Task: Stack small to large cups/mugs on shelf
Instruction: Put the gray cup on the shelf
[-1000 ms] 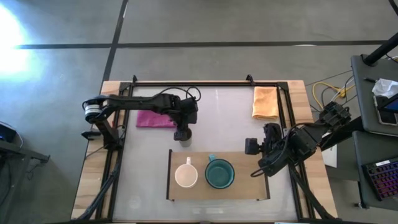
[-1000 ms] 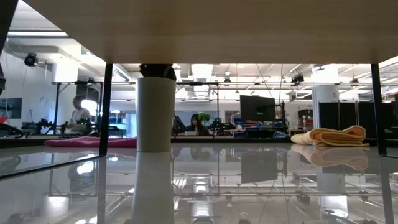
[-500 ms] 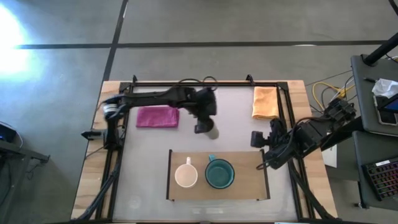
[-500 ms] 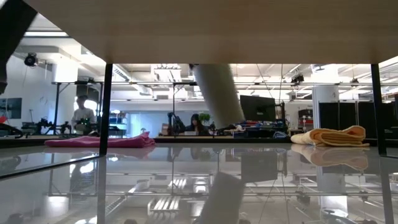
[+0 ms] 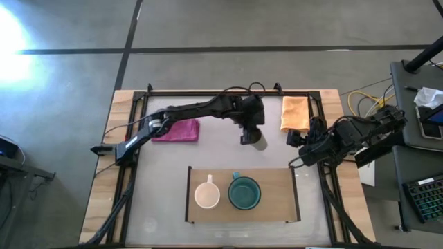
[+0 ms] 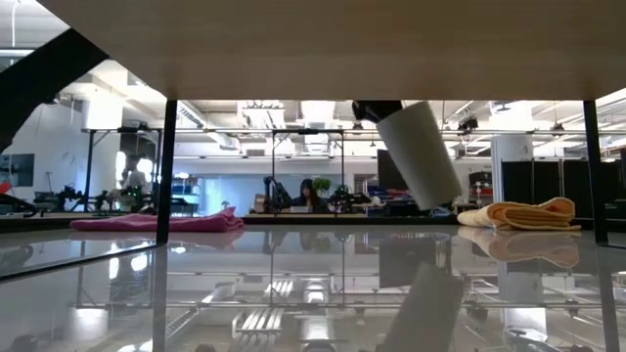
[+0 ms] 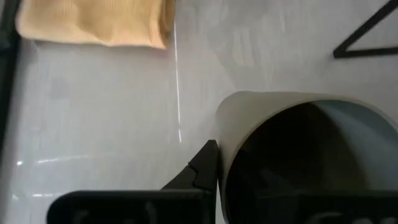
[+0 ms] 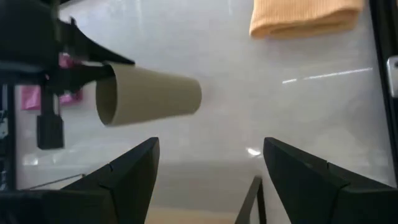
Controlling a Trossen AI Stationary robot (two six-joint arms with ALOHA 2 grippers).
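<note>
My left gripper [image 5: 248, 137] is over the far middle of the table, shut on the small olive-brown cup [image 5: 259, 143], which hangs tilted above the glass in the low view [image 6: 421, 156]. My right gripper [image 8: 208, 177] is open just right of the cup [image 8: 149, 93] and faces it without touching; it also shows in the high view [image 5: 293, 138]. The light-wood shelf [image 5: 273, 207] lies near the front edge. On it stand the cream-white mug [image 5: 206, 196] and, to its right, the teal-green mug [image 5: 244, 194]. My left gripper holds the cup at its open rim end [image 8: 107, 93]. One finger [image 7: 202, 169] lies on the outer wall beside the rim [image 7: 225, 134]; the cup hides the other finger. The cup is lifted clear and tilted, its closed base [image 6: 442, 194] pointing down toward the table's right.
A pink cloth [image 5: 175, 129] lies far left and an orange cloth [image 5: 295, 114] far right. Black frame rails [image 5: 208, 92] run round the tabletop. The shelf's underside [image 6: 313, 49] fills the top of the low view. People sit in the room beyond the table.
My left gripper has lifted the cup off the table and carried it toward the table's right; the cup has gone from upright to tilted. My right gripper has drawn back toward the far right, away from the shelf.
</note>
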